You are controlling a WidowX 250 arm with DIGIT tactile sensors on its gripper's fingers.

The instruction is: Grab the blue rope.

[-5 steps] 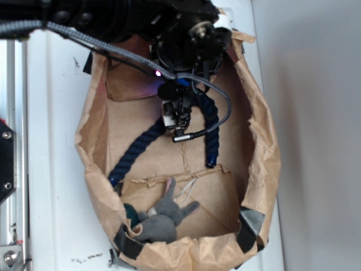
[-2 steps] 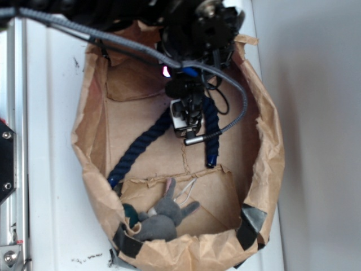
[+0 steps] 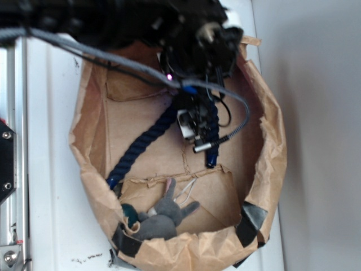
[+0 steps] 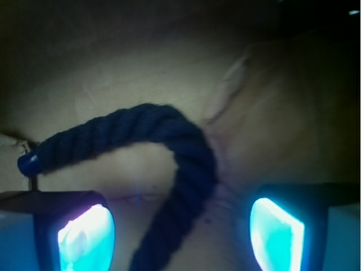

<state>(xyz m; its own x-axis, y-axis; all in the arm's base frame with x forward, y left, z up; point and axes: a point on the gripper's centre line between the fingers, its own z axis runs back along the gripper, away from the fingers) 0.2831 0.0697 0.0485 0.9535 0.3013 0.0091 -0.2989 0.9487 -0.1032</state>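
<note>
Rope fills the middle of the wrist view: the blue rope [image 4: 180, 164] arches across brown paper, one strand running down between the two glowing fingers [image 4: 84, 240] of the gripper [image 4: 180, 237], which stand apart on either side without touching it. One capped end [image 4: 28, 164] lies at the left of that view. In the exterior view the blue rope [image 3: 141, 144] lies bent inside the crumpled paper bag [image 3: 271, 147], one end near the bag's left wall, the other by a flap of cardboard [image 3: 208, 192]. The gripper [image 3: 197, 127] hangs over the right leg of the arch. A grey plush toy [image 3: 161, 217] sits in the bag's lower part, apart from the rope. A grey braided cable [image 3: 113, 59] crosses above.
</note>
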